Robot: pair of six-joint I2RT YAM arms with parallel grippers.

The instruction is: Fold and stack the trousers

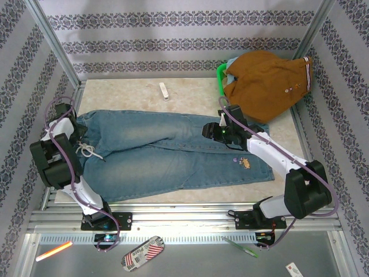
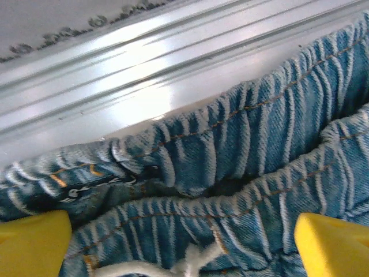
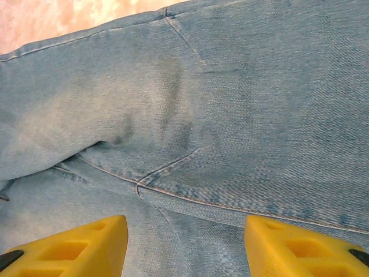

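Bottom of the top view, in front of the rail: 1 orange stick (image 1: 53, 251) lower left, 1 striped packet (image 1: 142, 253) bottom centre (print maybe "Pick Place", too small to confirm), 1 green pen (image 1: 241, 247), 1 white tag (image 1: 293, 269) in the bottom right corner. On the desk (image 1: 190, 92): 1 pair of trousers (image 1: 173, 153) spread flat across mid-frame, waistband left, legs running right. The white drawstring (image 1: 87, 151) lies loose at the waist. Small patch (image 1: 246, 163) near the hem and inner waist label (image 2: 86, 190) are both unreadable. Left claw (image 1: 70, 126) sits over the waistband with fingers wide apart. Wrist view shows the gathered band right against the metal side rail (image 2: 144, 69). Right claw (image 1: 212, 131) is over the upper leg, fingers apart above flat denim (image 3: 190, 115). The lower leg edge runs close to the desk's near edge. Open strip of desk upper centre holds 1 small white object (image 1: 165, 91). Upper right: 1 brown garment (image 1: 268, 81) heaped on 1 green bin (image 1: 220, 78).
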